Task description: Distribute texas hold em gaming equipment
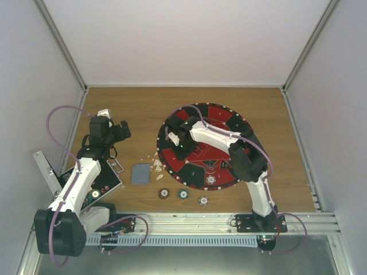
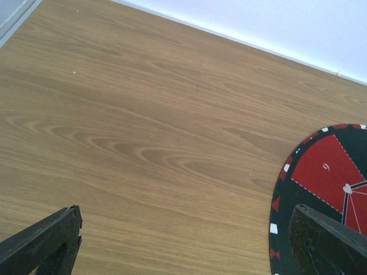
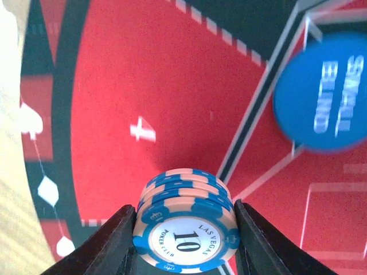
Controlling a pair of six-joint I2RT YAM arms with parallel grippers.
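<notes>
My right gripper [image 3: 184,226] is shut on a short stack of blue-and-cream poker chips [image 3: 186,240] marked 10, held just above the red-and-black mat [image 3: 143,74]. A blue disc reading SMALL BLIND [image 3: 321,91] lies on the mat beyond it. From above, the right gripper [image 1: 179,143] is over the mat's left part. My left gripper [image 1: 117,130] is open and empty over bare wood, left of the mat [image 2: 321,189]. Three chips lie in front of the mat: one red [image 1: 164,194], one teal [image 1: 183,193], one grey [image 1: 203,200]. Grey-blue cards [image 1: 140,173] lie left of them.
A black hinged case [image 1: 109,179] lies open at the near left under the left arm, with chips inside [image 1: 94,194]. Another chip [image 1: 211,180] sits on the mat's near edge. Small white scraps [image 1: 157,166] lie beside the cards. White walls enclose the table.
</notes>
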